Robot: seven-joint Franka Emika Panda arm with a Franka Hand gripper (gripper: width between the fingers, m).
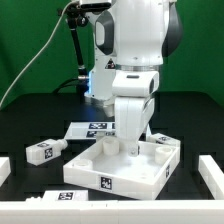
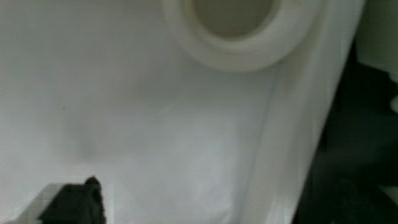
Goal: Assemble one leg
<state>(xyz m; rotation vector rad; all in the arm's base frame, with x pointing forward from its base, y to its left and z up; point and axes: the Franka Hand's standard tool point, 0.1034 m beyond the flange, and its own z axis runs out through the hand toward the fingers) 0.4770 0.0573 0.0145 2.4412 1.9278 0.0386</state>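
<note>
A leg (image 1: 45, 150), a short white post with a marker tag, lies on the black table at the exterior view's left, apart from the arm. The white square tabletop (image 1: 110, 175) lies in front of the arm. My gripper (image 1: 128, 150) reaches down into the tabletop's recess, and its fingers are mostly hidden behind the wrist. In the wrist view the tabletop's flat surface (image 2: 143, 110) fills the frame very close, with a round socket (image 2: 231, 25). One dark fingertip (image 2: 71, 200) shows far out to one side. The gripper (image 2: 199, 205) is spread open with nothing held.
The marker board (image 1: 95, 127) lies behind the tabletop. Another white tagged part (image 1: 60, 197) lies at the front left. White pieces lie at the far left edge (image 1: 3, 170) and far right (image 1: 212, 172). The arm's cables hang at the back.
</note>
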